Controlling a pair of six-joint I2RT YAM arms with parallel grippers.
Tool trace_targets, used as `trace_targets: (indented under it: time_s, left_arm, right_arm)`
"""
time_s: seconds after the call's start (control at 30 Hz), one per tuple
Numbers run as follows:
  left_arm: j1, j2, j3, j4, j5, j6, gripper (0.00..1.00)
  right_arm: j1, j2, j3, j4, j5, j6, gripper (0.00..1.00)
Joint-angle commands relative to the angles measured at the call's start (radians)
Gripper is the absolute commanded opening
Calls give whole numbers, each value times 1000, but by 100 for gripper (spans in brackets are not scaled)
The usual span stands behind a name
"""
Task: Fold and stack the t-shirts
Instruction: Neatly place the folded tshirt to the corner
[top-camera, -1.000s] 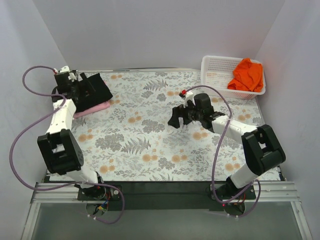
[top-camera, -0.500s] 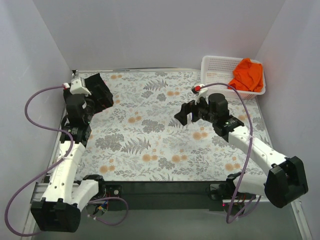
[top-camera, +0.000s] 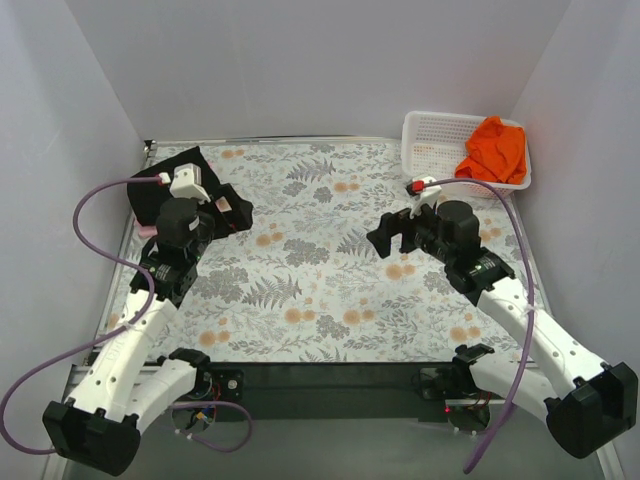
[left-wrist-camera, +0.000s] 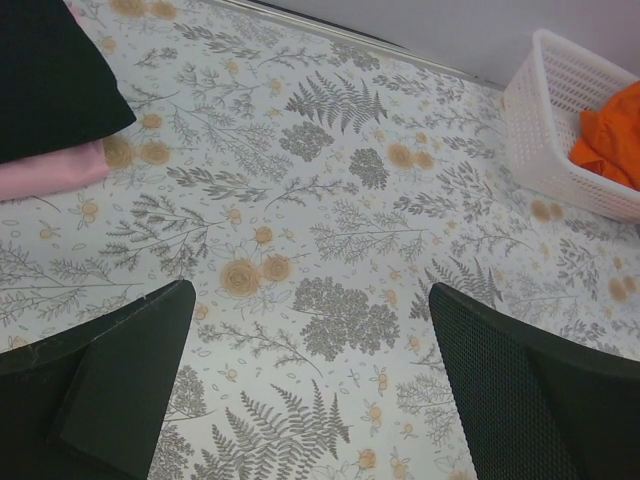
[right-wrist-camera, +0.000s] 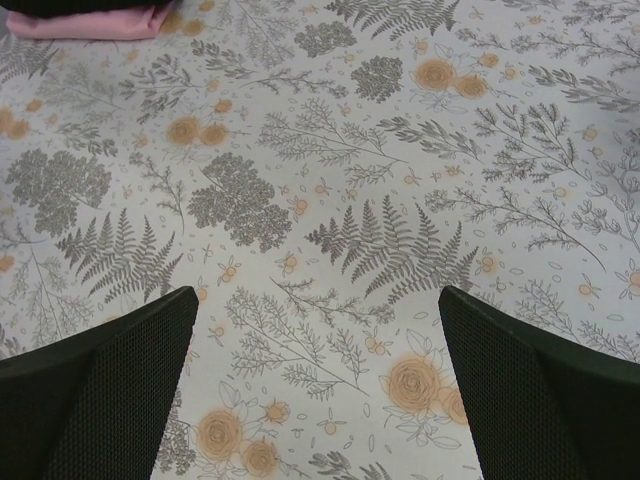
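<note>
Judging the orange t-shirt (top-camera: 493, 148) heaped in the basket (top-camera: 425, 135) at the desk's (top-camera: 300, 270) far right corner comes next, I should bring my right pincer (right-wrist-camera: 317, 295), wide and empty like my left pincer (left-wrist-camera: 310, 293), onto a top fold and lift it clear of the rim.

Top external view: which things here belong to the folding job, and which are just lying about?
Job: black t-shirt lying on the pink t-shirt, far left; orange t-shirt, bunched up, far right.
Lying about: white mesh basket holding the orange one; floral table cover.
</note>
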Motion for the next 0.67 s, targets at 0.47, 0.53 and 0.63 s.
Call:
trace_targets:
  time_s: [0.47, 0.53, 0.63]
  left_arm:
    - [-82, -48, 55, -42, -53, -1, 98]
    - [-82, -56, 47, -36, -45, 7, 98]
    - [-82, -62, 47, -28, -48, 11, 98]
  right_arm:
    - [2, -94, -33, -105, 107, -8, 98]
    - [2, -98, -34, -108, 115, -14, 98]
    - [2, -97, -36, -113, 121, -19, 98]
